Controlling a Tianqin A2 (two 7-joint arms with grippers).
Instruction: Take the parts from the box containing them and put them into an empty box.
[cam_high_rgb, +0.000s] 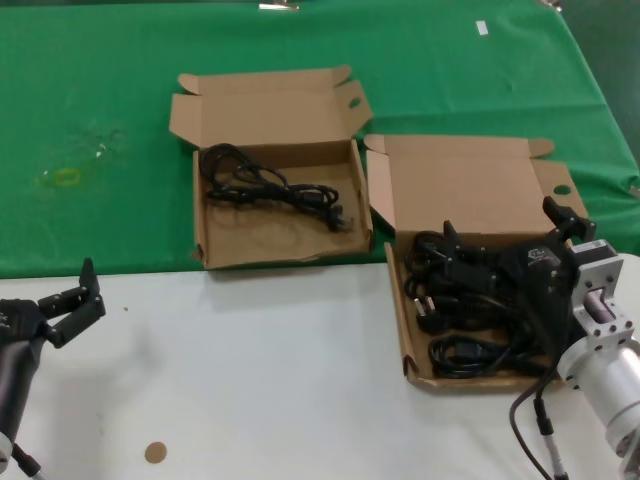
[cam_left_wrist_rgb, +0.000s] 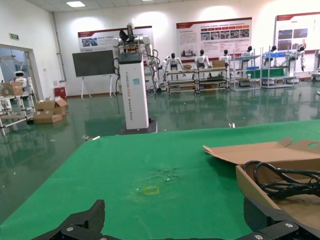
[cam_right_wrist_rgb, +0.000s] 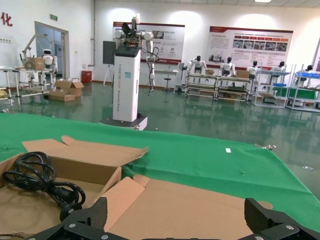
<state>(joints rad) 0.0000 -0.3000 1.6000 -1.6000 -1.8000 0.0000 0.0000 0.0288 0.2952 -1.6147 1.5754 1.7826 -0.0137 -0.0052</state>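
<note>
Nearest the head camera, at the lower right of the frame, the right gripper (cam_high_rgb: 500, 262) hangs over the box containing them (cam_high_rgb: 398, 300), its black fingers spread apart above the heap, clamped on nothing that I can see. At the lower left, the left gripper (cam_high_rgb: 70, 305) waits over the bare white table (cam_high_rgb: 250, 380), its fingers also apart and empty; a small brown disc (cam_high_rgb: 155, 452) lies near it.

The heap of parts (cam_high_rgb: 465, 325) still fills the floor of that box: several bundles of thin glossy black cable, coiled and overlapping, with moulded plugs poking out. Just how many there are cannot be counted.

Farther back, centre-left on the green cloth (cam_high_rgb: 100, 120), sits the empty box (cam_high_rgb: 200, 245), no longer truly empty: one power cord (cam_high_rgb: 272, 188) lies loosely coiled across its floor. Both boxes are flat, matte brown cardboard with hinged lids thrown open and low walls; the far one's front wall is straight.

I judge the task barely begun: one cord moved, most remaining.
</note>
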